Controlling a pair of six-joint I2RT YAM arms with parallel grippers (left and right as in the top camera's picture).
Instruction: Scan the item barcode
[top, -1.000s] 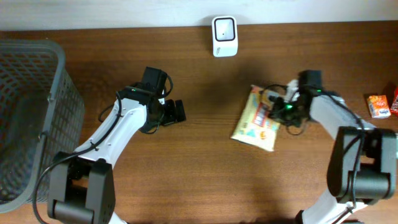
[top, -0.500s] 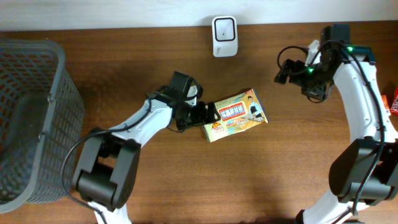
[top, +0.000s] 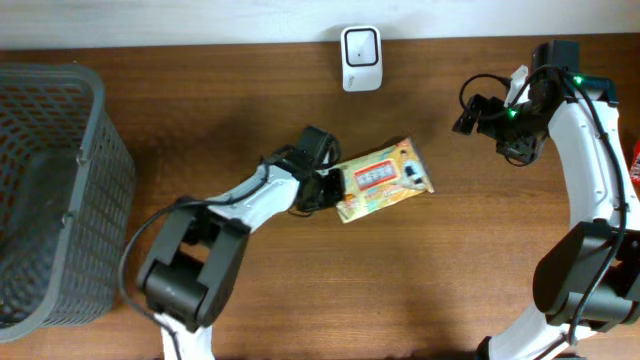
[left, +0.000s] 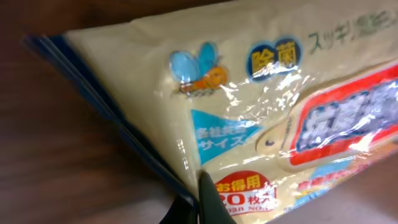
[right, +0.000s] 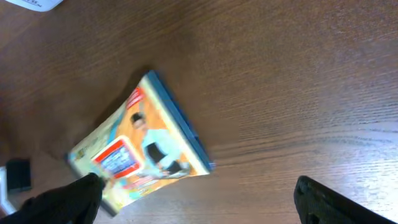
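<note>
Overhead, the wooden table (top: 300, 300) fills the frame, with a grey mesh basket (top: 60, 120) at 9 o'clock. The left arm (top: 240, 205) reaches from 7 o'clock toward the centre, and the right arm (top: 590, 150) rises along the 3 o'clock edge toward 2 o'clock. The wipes packet (top: 385, 178) lies flat just past centre, printed face up, its long side tilted toward 2 o'clock. The left gripper (top: 322, 185) is pinched tight on the packet's 9 o'clock end; the left wrist view shows a dark fingertip (left: 208, 199) against the packet's blue seam. The right gripper (top: 468, 115) hangs at 2 o'clock, jaws spread wide and holding nothing, well apart from the packet. A small white scanner (top: 360, 58) stands at 12 o'clock, near the table's far edge.
</note>
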